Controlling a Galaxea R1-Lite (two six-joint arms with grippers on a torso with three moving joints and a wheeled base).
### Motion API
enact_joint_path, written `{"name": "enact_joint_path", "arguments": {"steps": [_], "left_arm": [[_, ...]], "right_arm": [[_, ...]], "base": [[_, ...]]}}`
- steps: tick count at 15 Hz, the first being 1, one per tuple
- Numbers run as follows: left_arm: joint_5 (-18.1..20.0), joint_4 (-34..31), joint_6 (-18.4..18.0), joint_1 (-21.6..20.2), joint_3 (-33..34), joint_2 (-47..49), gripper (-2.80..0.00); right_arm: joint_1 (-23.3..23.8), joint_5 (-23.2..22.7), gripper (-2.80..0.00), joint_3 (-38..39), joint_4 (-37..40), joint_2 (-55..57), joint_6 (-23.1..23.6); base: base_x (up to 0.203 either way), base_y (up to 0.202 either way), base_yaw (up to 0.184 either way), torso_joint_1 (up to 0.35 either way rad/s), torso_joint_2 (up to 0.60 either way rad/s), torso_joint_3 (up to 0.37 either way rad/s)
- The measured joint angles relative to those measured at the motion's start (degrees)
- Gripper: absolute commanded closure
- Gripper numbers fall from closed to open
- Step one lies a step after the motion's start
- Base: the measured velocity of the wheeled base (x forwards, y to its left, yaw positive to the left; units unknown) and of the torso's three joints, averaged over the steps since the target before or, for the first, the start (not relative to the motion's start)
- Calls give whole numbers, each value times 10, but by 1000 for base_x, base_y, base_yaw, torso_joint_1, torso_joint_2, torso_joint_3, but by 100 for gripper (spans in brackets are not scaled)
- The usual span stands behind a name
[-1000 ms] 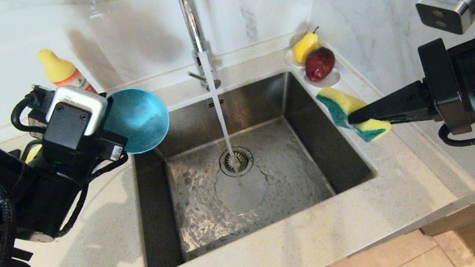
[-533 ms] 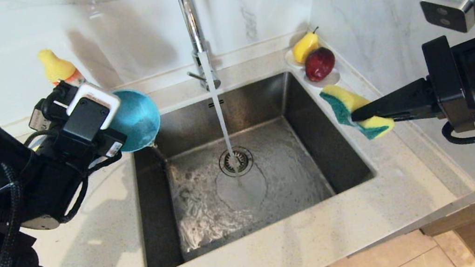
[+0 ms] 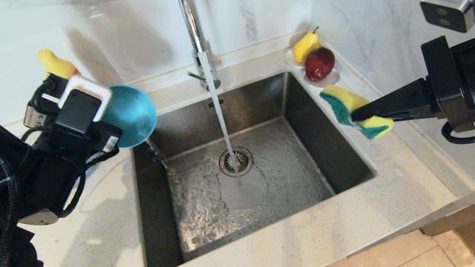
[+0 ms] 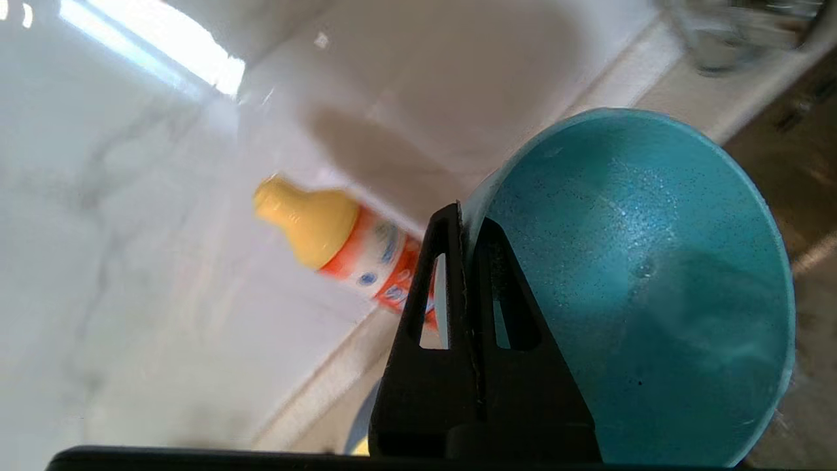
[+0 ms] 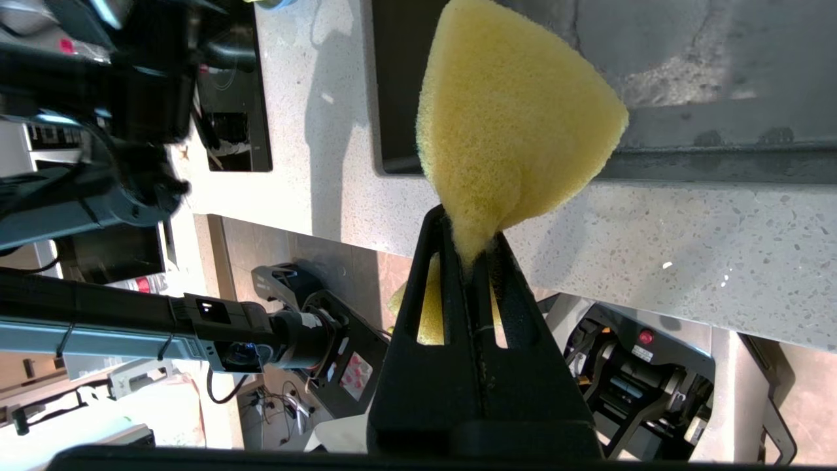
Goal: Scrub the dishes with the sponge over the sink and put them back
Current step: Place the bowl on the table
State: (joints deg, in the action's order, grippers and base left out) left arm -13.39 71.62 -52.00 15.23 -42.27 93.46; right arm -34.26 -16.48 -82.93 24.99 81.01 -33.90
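My left gripper (image 4: 465,219) is shut on the rim of the small teal-blue bowl (image 3: 130,115) (image 4: 641,281). It holds the bowl tipped on its side above the back left corner of the sink (image 3: 293,97), opening turned toward the front. My right gripper (image 3: 354,116) (image 5: 467,229) is shut on the yellow and green sponge (image 3: 344,99) (image 5: 516,124). The sponge hangs squeezed over the sink's right rim. Water runs from the chrome faucet (image 3: 192,22) down to the drain (image 3: 236,161).
The orange detergent bottle (image 3: 52,63) (image 4: 340,242) stands against the back wall behind my left wrist. A white dish with a pear and a red fruit (image 3: 317,64) sits at the sink's back right corner. Pale stone counter (image 3: 94,249) surrounds the basin.
My left arm has drawn the teal bowl back to the left, from over the basin toward its back left corner, and the wrist has turned. The right arm and sponge have stayed almost still.
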Motion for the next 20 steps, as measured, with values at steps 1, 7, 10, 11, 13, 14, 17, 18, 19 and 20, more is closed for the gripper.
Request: {"name": "enact_joint_path", "arguments": {"steps": [1,7,10,11,13,14,17,18,19,20], "left_arm": [[-3,-28,23,-2,-11,-6,0],[-2,-324,237,-5,-116,-70,0],[2,-432,381,-11,-167,-85,0],[3,-453,428,-14,-174,-87,0],[3,-488,508,-19,-180,-92,0],[4,-515,545,-20,-184,-94,0],[14,-586,650,-32,-204,-101,0],[18,-600,675,-38,-209,-103,0],[19,-612,688,-42,-214,-107,0],[19,-637,696,-45,-219,-112,0]], "right_arm": [[0,0,0,1,0,0,0],[0,0,0,4,0,5,0],[0,0,0,4,0,5,0],[0,0,0,6,0,4,0],[0,1,0,11,0,1,0],[0,0,0,15,0,-1,0],[0,0,0,24,0,-4,-1],[0,0,0,25,0,-4,-1],[0,0,0,28,0,-6,-2],[0,0,0,31,0,-6,-1]], "base": [[0,0,0,0,0,0],[0,0,0,0,0,0],[0,0,0,0,0,0],[0,0,0,0,0,0],[0,0,0,0,0,0],[0,0,0,0,0,0],[0,0,0,0,0,0],[0,0,0,0,0,0],[0,0,0,0,0,0],[0,0,0,0,0,0]]}}
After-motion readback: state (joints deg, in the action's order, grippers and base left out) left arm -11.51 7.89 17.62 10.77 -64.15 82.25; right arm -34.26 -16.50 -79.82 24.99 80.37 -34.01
